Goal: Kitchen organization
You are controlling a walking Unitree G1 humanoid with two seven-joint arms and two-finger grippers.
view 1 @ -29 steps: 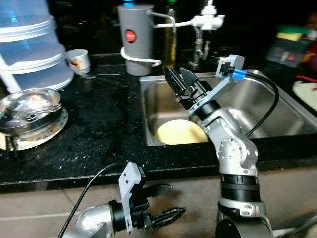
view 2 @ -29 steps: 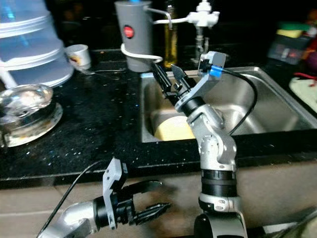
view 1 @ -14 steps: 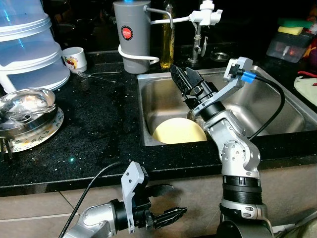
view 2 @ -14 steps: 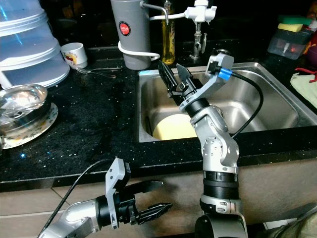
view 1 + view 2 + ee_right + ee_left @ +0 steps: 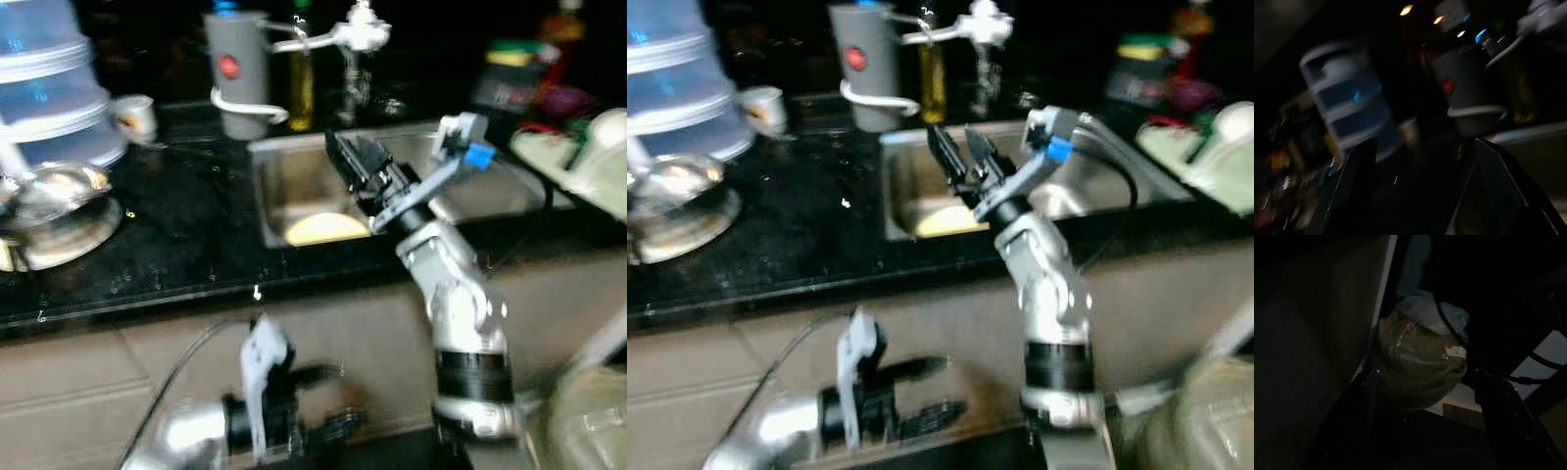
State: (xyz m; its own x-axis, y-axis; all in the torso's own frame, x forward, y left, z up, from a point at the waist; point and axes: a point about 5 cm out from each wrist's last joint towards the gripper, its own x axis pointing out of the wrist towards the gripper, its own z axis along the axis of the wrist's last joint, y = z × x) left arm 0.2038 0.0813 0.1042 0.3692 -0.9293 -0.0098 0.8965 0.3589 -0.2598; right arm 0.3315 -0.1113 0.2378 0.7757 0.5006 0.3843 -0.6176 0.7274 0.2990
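Above the sink (image 5: 294, 191), right pincer (image 5: 355, 162) spread wide, holding nothing; left pincer (image 5: 328, 397) also parted, empty.

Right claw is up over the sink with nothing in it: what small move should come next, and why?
Probably draw the right claw back, away from the sink. Its fingers stand open and empty above the basin. The views are blurred, as the robot is backing off from the counter.
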